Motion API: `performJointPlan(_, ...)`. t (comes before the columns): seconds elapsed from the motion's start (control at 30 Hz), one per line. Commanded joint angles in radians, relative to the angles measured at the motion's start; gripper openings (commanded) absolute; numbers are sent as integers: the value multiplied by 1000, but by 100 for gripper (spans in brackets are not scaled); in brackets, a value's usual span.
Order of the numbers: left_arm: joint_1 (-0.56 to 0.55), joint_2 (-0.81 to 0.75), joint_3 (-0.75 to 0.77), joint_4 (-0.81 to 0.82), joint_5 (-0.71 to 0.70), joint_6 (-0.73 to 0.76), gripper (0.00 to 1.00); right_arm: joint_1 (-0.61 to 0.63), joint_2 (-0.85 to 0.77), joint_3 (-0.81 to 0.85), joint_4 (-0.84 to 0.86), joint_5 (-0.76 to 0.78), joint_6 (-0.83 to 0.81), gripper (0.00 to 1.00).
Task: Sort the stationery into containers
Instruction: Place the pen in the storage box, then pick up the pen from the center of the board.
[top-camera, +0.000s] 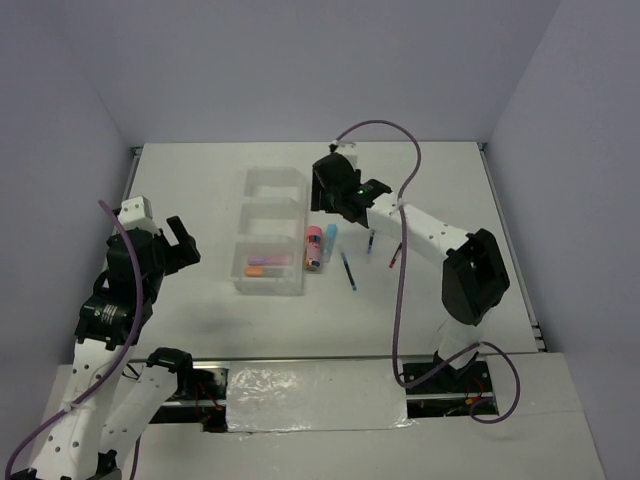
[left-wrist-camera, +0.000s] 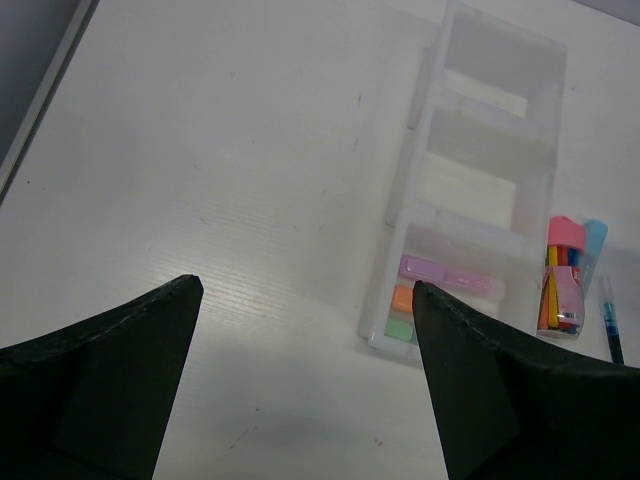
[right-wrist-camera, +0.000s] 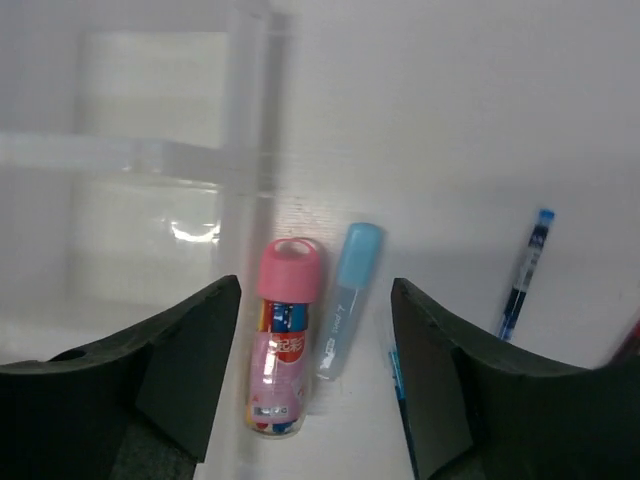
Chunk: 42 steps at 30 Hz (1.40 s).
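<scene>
Tray (top-camera: 272, 185): translucent white, 3 compartments in a row; nearest holds highlighters (left-wrist-camera: 450, 272), pink, orange & green. Pink-capped tube (right-wrist-camera: 283, 340) & pale-blue highlighter (right-wrist-camera: 348, 298) lie side by side on worktop (top-camera: 200, 190) just right of it, before right pincer (right-wrist-camera: 315, 285), released, empty. Left pincer (left-wrist-camera: 307, 288) spread wide, empty.

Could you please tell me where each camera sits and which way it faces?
Top external: above and behind the bases, looking down on the table; shows both arms, left gripper and right gripper.
Left wrist: faces across the table toward the tray; own fingers frame the bottom.
Right wrist: looks down at the pink-capped tube and blue highlighter beside the tray; own fingers below.
Shared: all three show tray, tube, highlighter.
</scene>
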Motion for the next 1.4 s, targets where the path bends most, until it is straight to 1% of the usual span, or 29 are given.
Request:
performJointPlan(0.0, 2, -5, 4, 31, -8, 0, 99, -20, 30, -36, -104, 124, 235, 68)
performJointPlan(0.03, 0, -7, 5, 32, -8, 0, 99, -26, 31, -34, -104, 124, 249, 68)
performJointPlan(0.13, 2, -8, 2, 34, -5, 2, 99, -53, 84, -19, -116, 106, 282, 61)
performJointPlan(0.23, 2, -7, 4, 35, 0, 3, 99, -66, 147, 17, -113, 67, 281, 60)
performJointPlan(0.37, 2, -1, 2, 35, 7, 5, 99, -70, 227, 59, -135, 57, 282, 59)
performJointPlan(0.53, 2, -1, 2, 39, 13, 8, 99, -78, 250, 42, -113, 35, 295, 58)
performJointPlan(0.7, 0, -2, 2, 39, 15, 8, 99, -93, 313, 77, -121, -2, 278, 57)
performJointPlan(0.83, 0, -4, 1, 40, 16, 9, 99, -103, 356, 94, -122, -23, 267, 50)
performJointPlan(0.97, 0, -1, 1, 40, 18, 11, 99, -106, 360, 96, -126, -25, 264, 49)
performJointPlan(1.0, 2, -2, 2, 40, 18, 9, 99, -107, 359, 94, -129, -26, 263, 48)
performJointPlan(1.03, 2, -2, 2, 40, 18, 11, 99, -113, 357, 91, -129, -28, 264, 42)
performJointPlan(1.07, 0, -4, 1, 39, 18, 11, 99, -116, 348, 88, -127, -28, 269, 31)
performJointPlan(1.1, 0, -5, 2, 40, 18, 9, 99, -118, 338, 79, -123, -28, 270, 12)
performJointPlan(1.13, 0, -4, 1, 40, 18, 9, 99, -123, 325, 68, -113, -28, 273, 7)
performJointPlan(1.27, 2, -1, 2, 40, 19, 9, 99, -136, 207, 42, -67, -45, 255, 6)
performJointPlan(1.33, 2, 4, 1, 39, 19, 9, 99, -133, 158, 44, -60, -51, 217, 5)
performJointPlan(1.37, 0, 4, 2, 39, 18, 9, 99, -129, 132, 33, -25, -64, 163, 0)
